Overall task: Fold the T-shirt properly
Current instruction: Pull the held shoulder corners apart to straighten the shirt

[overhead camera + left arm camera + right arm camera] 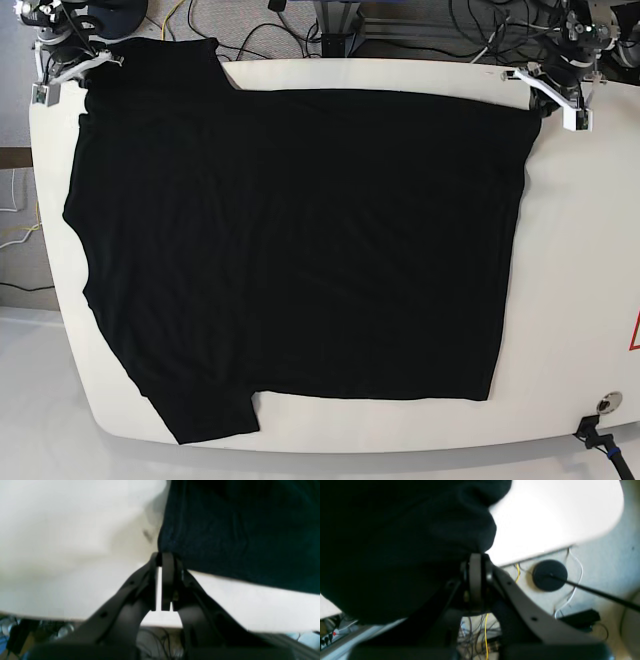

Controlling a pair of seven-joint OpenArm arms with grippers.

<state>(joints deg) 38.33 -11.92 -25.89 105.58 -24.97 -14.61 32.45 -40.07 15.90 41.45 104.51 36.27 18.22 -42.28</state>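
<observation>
The black T-shirt is spread out over the white table, its far edge held up by both grippers, plain side up, with one sleeve at the near left and its hem toward the right. My left gripper is at the far right corner of the cloth. In the left wrist view its fingers are pressed together, pinching the corner of the T-shirt. My right gripper is at the far left corner by the other sleeve. In the right wrist view the right gripper is shut on a bunched fold of the T-shirt.
The table's far edge runs just behind both grippers. Cables and stands lie beyond it. A black round base and wires sit on the floor below the table's corner. A small round fitting is at the near right.
</observation>
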